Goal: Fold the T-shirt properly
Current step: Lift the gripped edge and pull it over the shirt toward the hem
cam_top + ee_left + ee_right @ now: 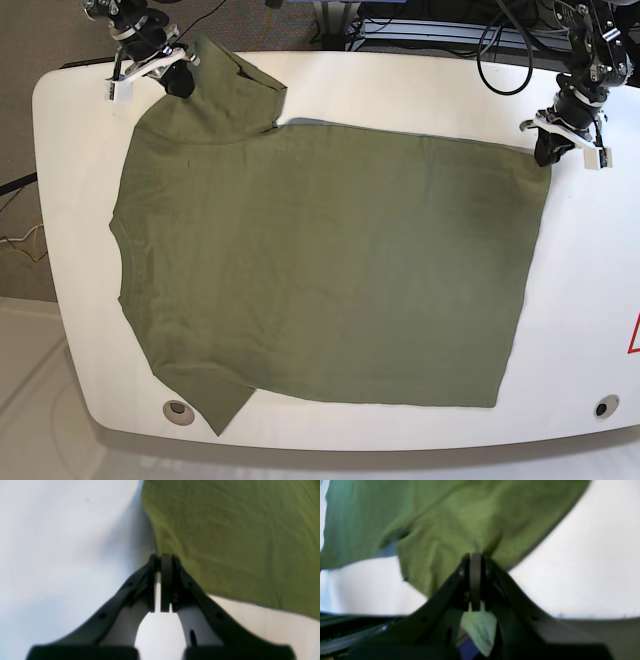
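The olive-green T-shirt [320, 260] is spread out over the white table [590, 300], its far edge held up by both grippers, neckline to the left and hem to the right. My right gripper [182, 82] is at the far left, shut on the far sleeve, which is bunched and turned up there. In the right wrist view the fingertips of the right gripper [475, 555] pinch the T-shirt [460, 517], and a pale flap of it hangs behind the pads. My left gripper [546, 152] is shut on the far hem corner. In the left wrist view the T-shirt [237, 542] edge runs into the closed tips of the left gripper [162, 556].
Black cables and equipment [450, 35] crowd the space behind the table's far edge. Two round holes [178, 408] [600, 406] sit near the front corners. A red mark [635, 335] shows at the right edge. Bare white surface borders the shirt on the right.
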Motion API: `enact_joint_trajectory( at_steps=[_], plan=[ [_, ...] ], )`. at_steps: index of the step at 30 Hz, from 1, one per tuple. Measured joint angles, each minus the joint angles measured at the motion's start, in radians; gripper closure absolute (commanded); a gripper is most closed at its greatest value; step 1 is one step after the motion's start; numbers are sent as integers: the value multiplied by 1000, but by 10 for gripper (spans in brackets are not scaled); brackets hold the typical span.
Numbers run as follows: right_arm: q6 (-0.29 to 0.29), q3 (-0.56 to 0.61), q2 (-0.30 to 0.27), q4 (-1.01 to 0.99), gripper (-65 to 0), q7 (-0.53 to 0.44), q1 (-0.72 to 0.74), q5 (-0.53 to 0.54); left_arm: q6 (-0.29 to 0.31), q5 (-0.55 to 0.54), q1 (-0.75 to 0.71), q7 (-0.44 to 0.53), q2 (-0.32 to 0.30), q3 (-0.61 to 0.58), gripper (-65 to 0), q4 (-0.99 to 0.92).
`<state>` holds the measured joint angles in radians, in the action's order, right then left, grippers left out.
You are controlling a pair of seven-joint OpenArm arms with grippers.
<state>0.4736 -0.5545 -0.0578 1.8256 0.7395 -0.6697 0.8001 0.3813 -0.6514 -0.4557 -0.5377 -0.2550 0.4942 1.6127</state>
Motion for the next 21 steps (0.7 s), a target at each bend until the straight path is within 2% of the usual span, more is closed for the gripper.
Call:
enact_joint_trajectory(
  at_steps=[10, 21],
  plan=[
    [12, -3, 0, 59, 0, -2, -71, 13, 2, 3, -71, -13, 2, 3, 0, 44],
    [14, -7, -8, 64, 0, 0, -60, 16, 1, 3, -82, -1, -2, 13, 0, 55]
  ],
)
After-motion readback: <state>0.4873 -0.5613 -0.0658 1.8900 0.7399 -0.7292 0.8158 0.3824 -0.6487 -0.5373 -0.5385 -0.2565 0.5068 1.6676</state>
